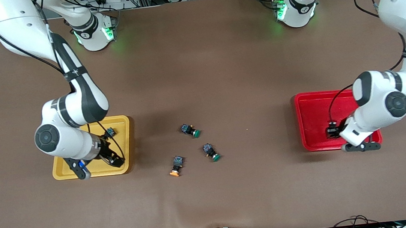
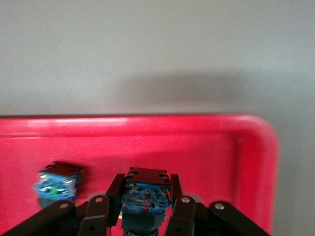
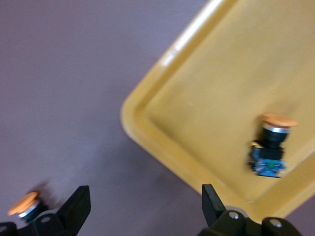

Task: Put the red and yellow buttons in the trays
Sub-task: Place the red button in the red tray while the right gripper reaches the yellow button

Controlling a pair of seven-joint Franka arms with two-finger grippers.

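My left gripper (image 1: pixel 332 131) is low over the red tray (image 1: pixel 312 112), shut on a black-and-blue button (image 2: pixel 146 194) whose cap is hidden. A second button (image 2: pixel 56 181) lies in the red tray (image 2: pixel 197 142) beside it, its cap hidden too. My right gripper (image 1: pixel 119 161) is open and empty (image 3: pixel 145 196) over the yellow tray's (image 1: pixel 122 122) corner nearest the table's middle. One yellow-capped button (image 3: pixel 270 145) lies in the yellow tray (image 3: pixel 221 88); it also shows in the front view (image 1: pixel 110 131). Another yellow-capped button (image 1: pixel 176 166) lies on the table between the trays, nearer the yellow one.
Two green-capped buttons (image 1: pixel 190 130) (image 1: pixel 211 152) lie on the brown table beside the loose yellow one, a little farther from the front camera. The loose yellow button's cap also shows in the right wrist view (image 3: pixel 24 205).
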